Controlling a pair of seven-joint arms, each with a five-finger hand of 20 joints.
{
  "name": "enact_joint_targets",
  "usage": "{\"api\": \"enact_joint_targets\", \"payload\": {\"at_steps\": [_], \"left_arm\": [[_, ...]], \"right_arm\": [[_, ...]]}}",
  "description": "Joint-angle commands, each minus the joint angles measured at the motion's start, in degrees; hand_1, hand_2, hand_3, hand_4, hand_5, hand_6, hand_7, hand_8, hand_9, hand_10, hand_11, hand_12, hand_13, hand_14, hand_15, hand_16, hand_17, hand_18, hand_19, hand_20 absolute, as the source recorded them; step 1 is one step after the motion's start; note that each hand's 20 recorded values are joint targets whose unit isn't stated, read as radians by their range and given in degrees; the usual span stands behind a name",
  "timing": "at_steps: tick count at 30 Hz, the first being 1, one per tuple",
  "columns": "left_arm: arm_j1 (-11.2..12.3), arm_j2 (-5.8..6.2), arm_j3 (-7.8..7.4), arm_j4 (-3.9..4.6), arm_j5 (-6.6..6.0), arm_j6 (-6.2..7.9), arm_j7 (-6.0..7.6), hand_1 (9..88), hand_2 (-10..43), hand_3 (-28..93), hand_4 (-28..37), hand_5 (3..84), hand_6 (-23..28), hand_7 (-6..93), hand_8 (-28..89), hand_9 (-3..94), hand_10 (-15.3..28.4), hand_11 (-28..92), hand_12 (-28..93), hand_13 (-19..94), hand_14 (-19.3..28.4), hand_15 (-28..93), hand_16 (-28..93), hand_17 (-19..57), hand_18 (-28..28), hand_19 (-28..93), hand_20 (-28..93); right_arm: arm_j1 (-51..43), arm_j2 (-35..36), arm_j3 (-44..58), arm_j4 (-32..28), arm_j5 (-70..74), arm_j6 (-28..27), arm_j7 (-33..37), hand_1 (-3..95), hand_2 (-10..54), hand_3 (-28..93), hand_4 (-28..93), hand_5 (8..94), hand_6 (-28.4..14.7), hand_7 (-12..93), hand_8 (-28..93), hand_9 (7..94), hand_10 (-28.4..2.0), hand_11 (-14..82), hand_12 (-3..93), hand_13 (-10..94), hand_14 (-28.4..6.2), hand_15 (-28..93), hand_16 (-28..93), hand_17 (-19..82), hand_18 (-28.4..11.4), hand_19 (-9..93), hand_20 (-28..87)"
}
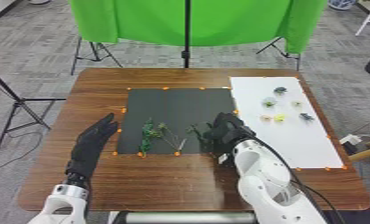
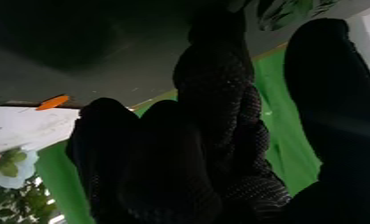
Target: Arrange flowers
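Right hand of the robot (image 1: 226, 128), in a black fabric glove, is over the right part of a black mat (image 1: 164, 102), close to that mat's right edge. In the right wrist view, the right hand (image 2: 212, 115) has its thumb spread well away from its fingers. One finger reaches out farther than those beside it, its tip near some green leaves (image 2: 291, 12); whether finger and leaves touch, I cannot tell.

In the head view, a dark green sprig (image 1: 200, 131) is on the black mat, just left of the right hand. More greenery lies toward the mat's left side: a leafy green stem (image 1: 147, 136) running roughly lengthwise near the left edge, and, between it and the sprig, a spread of thin stems (image 1: 166, 134) with a pale stick (image 1: 181, 145) beside them.

Along the mat's right side is a white board (image 1: 261, 145). On it, right of the mat, sit small flower heads: a dark one (image 1: 280, 90) farthest from the robot, a green one (image 1: 269, 102), a small pale one (image 1: 296, 104), then a pink one (image 1: 266, 118), a yellow one (image 1: 279, 118) and a blue-grey one (image 1: 307, 116).

Left hand (image 1: 94, 137), also gloved in black, is beside the mat's left edge and apart from it, fingers straight and pressed together, over the brown wooden table (image 1: 164, 182).
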Motion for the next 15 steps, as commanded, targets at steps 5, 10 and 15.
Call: {"api": "enact_joint_targets", "payload": {"at_steps": [5,10,15], "left_arm": [[0.32,-0.41,0.02,0.64,0.00,-0.63,0.00,18.8,-9.5,68,-21.1,41.5,0.9,4.8,-5,41.6,11.0,7,14,28,13.1,7,1,1.2,10.0,0,15],[0.40,-0.45,0.10,0.59,0.00,-0.39,0.04,19.0,-9.5,68,-21.1,41.6,0.9,5.0,-5,41.6,11.0,7,14,28,13.1,7,1,1.2,10.0,1,15],[0.32,-0.55,0.17,0.60,0.09,-0.44,0.03,19.1,-9.5,68,-20.9,41.8,1.0,5.0,-5,41.6,10.9,7,13,28,12.9,7,1,1.2,9.9,0,15]], "right_arm": [[1.99,3.23,5.76,-3.78,-4.11,4.96,1.51,34.1,-9.5,58,-7,76.1,-4.4,38,-8,85.7,-13.0,51.4,27.2,91,-4.0,68,34,70,-11.9,93,68],[4.61,5.67,8.98,-2.26,-6.16,-3.86,3.74,33.9,-9.5,61,-7,70.1,-3.8,22,-6,80.8,-15.4,35.2,29.3,86,-5.3,69,35,65,-13.5,93,68],[6.57,6.93,9.29,2.12,-9.17,-8.11,3.61,35.2,-9.5,62,-7,62.8,-2.2,14,-6,73.7,-17.3,23.8,27.3,82,-6.7,69,35,62,-14.1,93,66]]}}
